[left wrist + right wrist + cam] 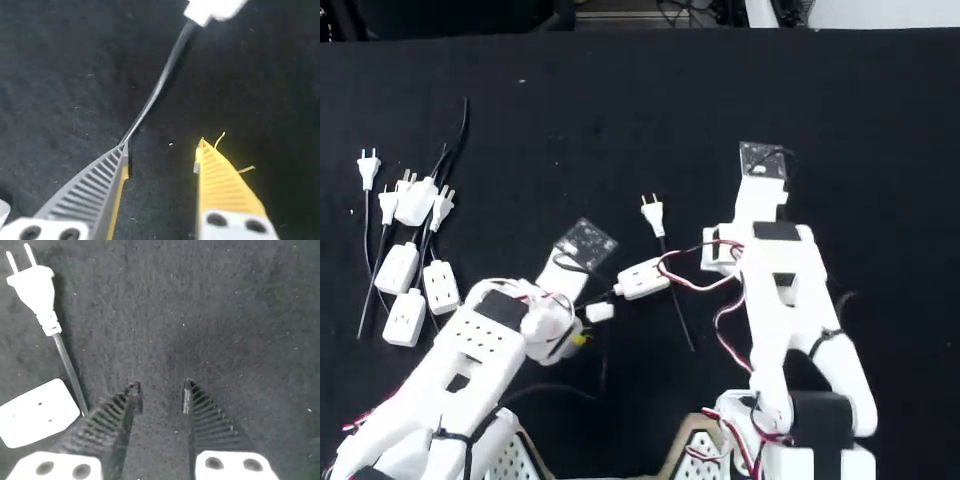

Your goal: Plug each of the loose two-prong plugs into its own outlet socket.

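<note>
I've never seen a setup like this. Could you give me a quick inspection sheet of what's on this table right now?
Surface: table covered in black cloth.
Job's things: one loose plug and one socket mid-table, apart; more plugs and sockets bunched at the left.
Clutter: none for certain; small white piece beside the middle socket, unclear what it is.
Grippers: left gripper and right gripper both open and empty, above the cloth.
Cables: black cable trails from the loose plug; red and white wires run along an arm.
Surroundings: dim cables beyond the far edge.
</note>
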Robot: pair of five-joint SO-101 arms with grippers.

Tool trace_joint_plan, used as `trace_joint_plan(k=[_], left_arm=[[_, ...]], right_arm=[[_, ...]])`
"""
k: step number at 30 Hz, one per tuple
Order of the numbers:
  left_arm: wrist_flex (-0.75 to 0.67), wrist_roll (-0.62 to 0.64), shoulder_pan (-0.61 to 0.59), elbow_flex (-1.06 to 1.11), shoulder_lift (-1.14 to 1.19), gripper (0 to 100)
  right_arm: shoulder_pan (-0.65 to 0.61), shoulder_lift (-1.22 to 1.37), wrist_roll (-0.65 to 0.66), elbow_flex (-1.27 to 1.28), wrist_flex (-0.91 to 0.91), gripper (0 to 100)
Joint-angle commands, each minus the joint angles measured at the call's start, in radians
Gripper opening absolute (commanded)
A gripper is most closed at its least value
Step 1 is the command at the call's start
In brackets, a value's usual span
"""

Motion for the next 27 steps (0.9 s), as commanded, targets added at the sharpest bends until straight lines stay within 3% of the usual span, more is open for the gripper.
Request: trace_joint_plan(k=[1, 10, 21, 27], left_arm=[[0.002, -0.020, -0.025, -0.070, 0.038, 22], [-0.075, 0.020, -0.206, -0.332, 0.565, 22], [-0.104, 0.117, -0.486, -0.433, 0.595, 22], [-0.137, 0.147, -0.533, -0.438, 0.594, 22]], right_arm=[[0.011, -0.002, 0.006, -0.035, 0.000, 13.4], [0.009, -0.001, 0.009, 0.004, -0.049, 13.4], [-0.183, -0.002, 0.011, 0.130, -0.146, 13.4], [-0.213, -0.007, 0.011, 0.136, -0.150, 13.4]])
